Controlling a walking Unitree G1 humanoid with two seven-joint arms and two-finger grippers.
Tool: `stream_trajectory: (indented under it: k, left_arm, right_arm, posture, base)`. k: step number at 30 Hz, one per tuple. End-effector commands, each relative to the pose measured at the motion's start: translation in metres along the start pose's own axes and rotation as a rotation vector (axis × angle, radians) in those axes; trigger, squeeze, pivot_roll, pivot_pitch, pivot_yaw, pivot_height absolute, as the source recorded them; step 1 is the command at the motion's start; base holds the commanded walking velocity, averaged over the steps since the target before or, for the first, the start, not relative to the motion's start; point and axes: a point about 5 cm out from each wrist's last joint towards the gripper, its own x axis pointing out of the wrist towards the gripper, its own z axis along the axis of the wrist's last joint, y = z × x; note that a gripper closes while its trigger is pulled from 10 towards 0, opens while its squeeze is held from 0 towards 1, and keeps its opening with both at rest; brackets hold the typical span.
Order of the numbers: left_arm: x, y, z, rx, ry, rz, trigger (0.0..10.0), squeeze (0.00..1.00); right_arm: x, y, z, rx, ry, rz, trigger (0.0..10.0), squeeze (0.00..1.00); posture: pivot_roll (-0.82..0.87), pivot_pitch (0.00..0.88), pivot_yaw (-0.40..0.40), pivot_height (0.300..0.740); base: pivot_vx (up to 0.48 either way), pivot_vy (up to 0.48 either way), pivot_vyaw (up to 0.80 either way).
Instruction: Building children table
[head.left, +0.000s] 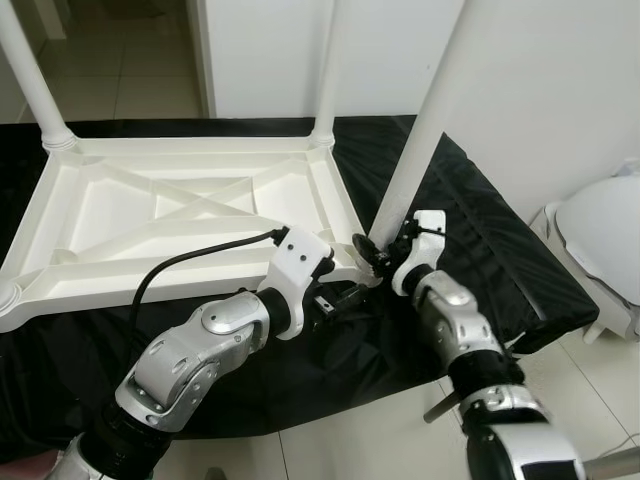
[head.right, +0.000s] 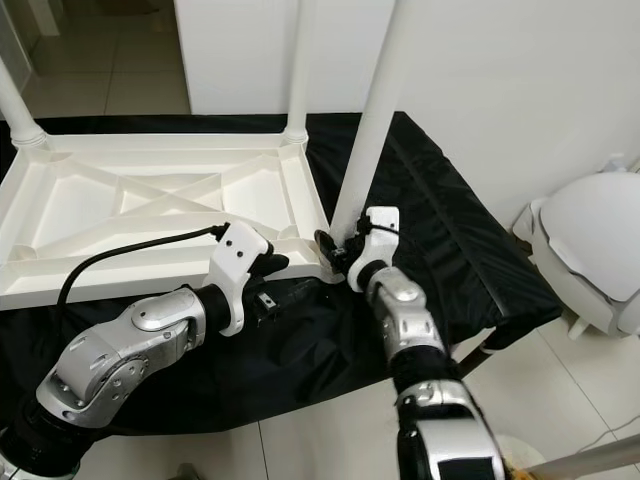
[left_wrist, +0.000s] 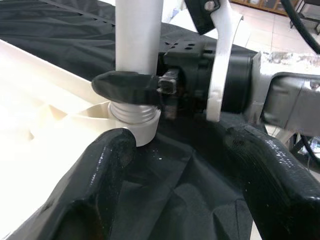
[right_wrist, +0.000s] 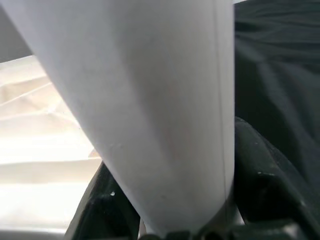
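Lying upside down on a black cloth (head.left: 470, 240), white table top (head.left: 180, 215) shows its ribbed underside, diagonal braces crossing the middle. Three legs stand up from its corners: far-left leg (head.left: 30, 75), far-right leg (head.left: 325, 70), and near-right leg (head.left: 430, 110), which tilts slightly toward the wall. Right gripper (head.left: 375, 252) pinches the base of near-right leg just above the corner socket, black fingers pressed against both sides of the white tube; right wrist view confirms it, tube (right_wrist: 150, 110) between dark fingers (right_wrist: 272, 175). Left gripper (head.left: 335, 300) sits low just in front of that same corner, over the cloth at the table top's near edge; left wrist view shows its two fingers (left_wrist: 100, 185) spread wide, nothing between them, pointing at the threaded end of the leg (left_wrist: 131, 111) at the socket. Threads still show above the socket rim. Black cable (head.left: 190, 258) loops from the left wrist across the table top's near rail. Cloth covers a low platform, wrinkled, hanging over the front and right edges. Floor (head.left: 360, 430) is pale tile. White wall (head.left: 540, 90) behind and to the right, open doorway (head.left: 120, 50) at far left with more tile beyond. White rounded object (head.left: 600, 240) sits on the floor at far right, just beside the cloth's edge.
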Motion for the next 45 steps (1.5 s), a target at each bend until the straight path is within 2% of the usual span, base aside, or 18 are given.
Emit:
stream_trajectory:
  k: [1, 3, 4, 6, 9, 16, 17, 18, 19, 20, 21, 22, 23, 27, 31, 39, 40, 45]
  left_arm:
    - [0.0, -0.009, 0.0, 0.003, 0.002, -0.117, 10.0, 0.0]
    - [0.0, -0.009, 0.0, 0.002, 0.002, -0.118, 10.0, 0.0]
    - [0.0, -0.009, -0.001, 0.001, 0.003, -0.121, 10.0, 0.0]
    - [0.0, -0.009, -0.001, 0.001, 0.003, -0.121, 10.0, 0.0]
    - [0.002, -0.011, -0.001, 0.002, 0.004, -0.13, 10.0, 0.0]
    - [0.002, -0.011, -0.001, 0.003, 0.003, -0.133, 10.0, 0.0]
    - [0.003, -0.011, -0.001, 0.004, 0.003, -0.133, 10.0, 0.0]
    - [0.003, -0.011, -0.002, 0.005, 0.003, -0.134, 10.0, 0.0]
    - [0.003, -0.011, -0.002, 0.005, 0.003, -0.134, 10.0, 0.0]
    - [0.003, -0.011, -0.001, 0.006, 0.003, -0.134, 10.0, 0.0]
    - [0.003, -0.011, -0.001, 0.006, 0.003, -0.134, 10.0, 0.0]
    - [0.003, -0.011, -0.001, 0.007, 0.002, -0.135, 10.0, 0.0]
    - [0.003, -0.011, -0.001, 0.008, 0.002, -0.135, 10.0, 0.0]
    - [0.003, -0.011, -0.001, 0.009, 0.003, -0.133, 10.0, 0.0]
    - [0.003, -0.011, -0.001, 0.008, 0.003, -0.133, 10.0, 0.0]
    - [0.002, -0.009, 0.0, 0.007, 0.001, -0.125, 10.0, 0.0]
    - [0.002, -0.009, -0.001, 0.007, 0.002, -0.125, 10.0, 0.0]
    - [0.002, -0.009, -0.001, 0.007, 0.003, -0.125, 10.0, 0.0]
  right_arm:
    - [-0.002, 0.001, -0.008, 0.026, 0.036, -0.026, 0.0, 0.0]
    - [-0.002, 0.003, -0.008, 0.021, 0.035, -0.068, 0.0, 0.0]
    - [-0.002, 0.009, -0.009, 0.023, 0.042, -0.149, 0.0, 0.0]
    - [-0.002, 0.009, -0.009, 0.023, 0.042, -0.149, 0.0, 0.0]
    - [-0.002, 0.023, -0.013, 0.054, 0.052, -0.245, 0.0, 0.0]
    - [-0.006, 0.02, -0.011, 0.067, 0.065, -0.282, 0.0, 0.0]
    - [-0.007, 0.02, -0.011, 0.074, 0.069, -0.283, 1.2, 0.0]
    - [-0.007, 0.02, -0.011, 0.073, 0.077, -0.286, 8.8, 0.0]
    - [-0.007, 0.02, -0.011, 0.073, 0.077, -0.286, 8.8, 0.0]
    - [-0.008, 0.021, -0.011, 0.076, 0.082, -0.28, 10.0, 0.0]
    - [-0.008, 0.021, -0.011, 0.076, 0.082, -0.28, 10.0, 0.0]
    - [-0.008, 0.021, -0.011, 0.076, 0.083, -0.274, 10.0, 0.13]
    - [-0.008, 0.023, -0.008, 0.073, 0.068, -0.254, 10.0, 1.0]
    - [-0.008, 0.02, 0.001, 0.082, 0.021, -0.16, 10.0, 1.0]
    - [-0.008, 0.018, 0.002, 0.084, 0.016, -0.142, 10.0, 1.0]
    - [-0.016, -0.015, 0.015, 0.032, 0.011, 0.052, 10.0, 1.0]
    - [-0.018, -0.02, 0.015, 0.001, 0.018, 0.105, 10.0, 0.0]
    - [-0.024, -0.036, 0.012, -0.049, 0.052, 0.245, 10.0, 0.0]
  posture:
    - [0.02, 0.016, -0.09, 0.74]
    - [0.02, 0.016, -0.09, 0.74]
    - [0.01, 0.006, -0.09, 0.74]
    - [0.01, 0.006, -0.09, 0.74]
    - [0.02, 0.0, -0.093, 0.74]
    - [0.01, 0.0, -0.092, 0.74]
    - [0.01, 0.0, -0.092, 0.74]
    - [0.01, 0.0, -0.091, 0.74]
    - [0.01, 0.0, -0.091, 0.74]
    - [0.01, 0.0, -0.09, 0.74]
    - [0.01, 0.0, -0.09, 0.74]
    - [0.01, 0.0, -0.09, 0.74]
    - [0.01, 0.0, -0.089, 0.74]
    - [0.01, 0.0, -0.09, 0.74]
    - [0.01, 0.0, -0.09, 0.74]
    - [0.01, 0.0, -0.09, 0.74]
    - [0.01, 0.002, -0.09, 0.74]
    - [0.01, 0.005, -0.087, 0.74]
  base:
    - [0.0, 0.0, 0.0]
    - [0.0, 0.0, 0.0]
    - [0.0, 0.0, 0.0]
    - [0.0, 0.0, 0.0]
    - [0.0, 0.0, 0.0]
    - [0.0, 0.0, 0.0]
    - [0.0, 0.0, 0.0]
    - [0.0, 0.0, 0.0]
    - [0.0, 0.0, 0.0]
    - [0.0, 0.0, 0.0]
    - [0.0, 0.0, 0.0]
    - [0.0, 0.0, 0.0]
    - [0.0, 0.0, 0.0]
    - [0.0, 0.0, 0.0]
    - [0.0, 0.0, 0.0]
    - [0.0, 0.0, 0.0]
    - [0.0, 0.0, 0.0]
    - [0.0, 0.0, 0.0]
